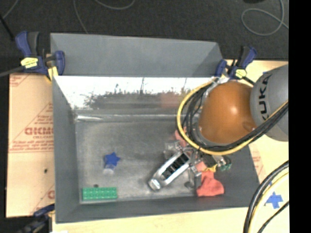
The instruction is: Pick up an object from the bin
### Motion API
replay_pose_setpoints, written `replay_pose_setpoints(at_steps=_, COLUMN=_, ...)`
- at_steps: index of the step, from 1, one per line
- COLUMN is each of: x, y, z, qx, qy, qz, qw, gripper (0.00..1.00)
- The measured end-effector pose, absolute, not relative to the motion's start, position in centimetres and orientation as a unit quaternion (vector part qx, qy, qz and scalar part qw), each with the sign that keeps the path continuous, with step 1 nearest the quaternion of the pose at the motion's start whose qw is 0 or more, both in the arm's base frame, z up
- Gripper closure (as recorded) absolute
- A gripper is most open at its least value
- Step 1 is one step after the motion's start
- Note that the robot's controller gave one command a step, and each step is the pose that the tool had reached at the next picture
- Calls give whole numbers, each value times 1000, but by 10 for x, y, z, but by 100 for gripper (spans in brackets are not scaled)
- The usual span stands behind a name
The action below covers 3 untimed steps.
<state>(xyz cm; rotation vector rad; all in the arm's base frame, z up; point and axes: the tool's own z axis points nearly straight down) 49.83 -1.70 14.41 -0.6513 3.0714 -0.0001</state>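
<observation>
My gripper (pixel 193 163) sits low in the bin's front right part, mostly under the arm's orange cover. A silver and black elongated thing (pixel 166 172) lies slanted right at it, its upper end reaching under the gripper. Whether that thing is gripped is hidden. A crumpled red soft thing (pixel 210 186) lies just right of the gripper, against the front right corner. A bit of pink (pixel 178 136) peeks out behind the gripper.
A small blue star-shaped thing (pixel 112 160) lies at the left middle of the floor. A flat green studded brick (pixel 99 193) rests in the front left corner. The arm and its cables cover the bin's right side.
</observation>
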Motion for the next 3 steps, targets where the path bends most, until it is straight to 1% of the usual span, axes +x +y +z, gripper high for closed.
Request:
replay_pose_setpoints(at_steps=1, x=503, y=-20, z=133, qx=-322, qy=947, qz=0, qw=1, gripper=0)
replay_pose_setpoints(at_steps=2, x=501, y=-10, z=73, qx=-412, qy=911, qz=-1, qw=4, gripper=0)
replay_pose_setpoints(at_steps=3, x=500, y=-4, z=70, qx=-407, qy=913, qz=2, qw=3, gripper=100)
